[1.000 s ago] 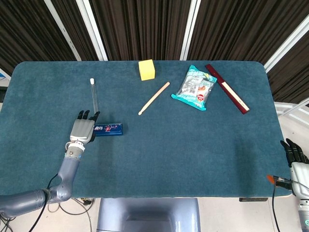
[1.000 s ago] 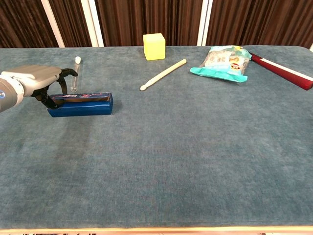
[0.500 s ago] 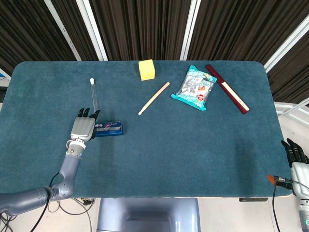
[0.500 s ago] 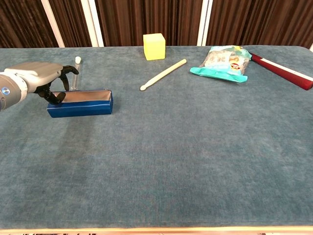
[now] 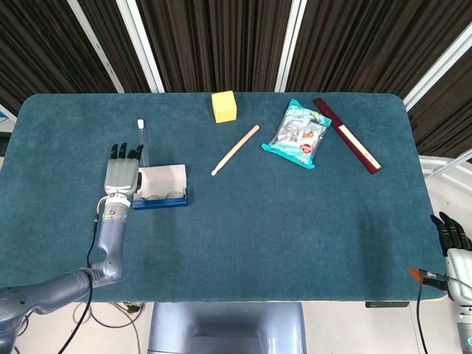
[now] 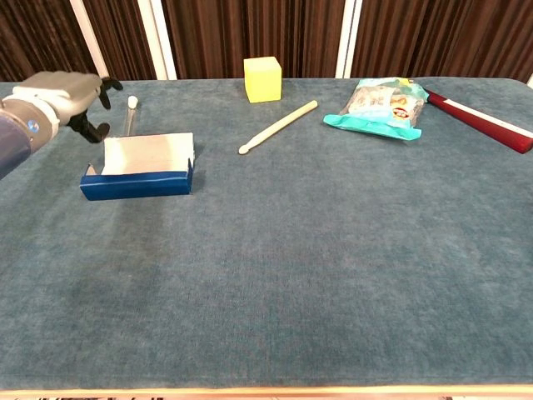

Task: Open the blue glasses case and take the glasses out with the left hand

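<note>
The blue glasses case point(image 5: 160, 199) point(image 6: 137, 181) lies on the left part of the table with its lid point(image 5: 164, 178) point(image 6: 148, 152) swung up and back, pale inside showing. The glasses point(image 5: 155, 196) lie in the case in the head view; the front wall hides them in the chest view. My left hand point(image 5: 122, 174) point(image 6: 65, 94) hovers at the case's left end, raised above it, fingers apart and holding nothing. My right hand point(image 5: 451, 237) hangs off the table's lower right corner, fingers extended and empty.
A glass tube point(image 5: 143, 143) point(image 6: 130, 114) lies just behind the case, near my left hand. Farther back sit a yellow cube point(image 5: 224, 106), a wooden stick point(image 5: 235, 150), a snack bag point(image 5: 299, 133) and a dark red bar point(image 5: 347, 135).
The case lid went from closed to fully swung open, exposing the glasses. My left hand lifted off the case and moved up and back. The right hand stayed still.
</note>
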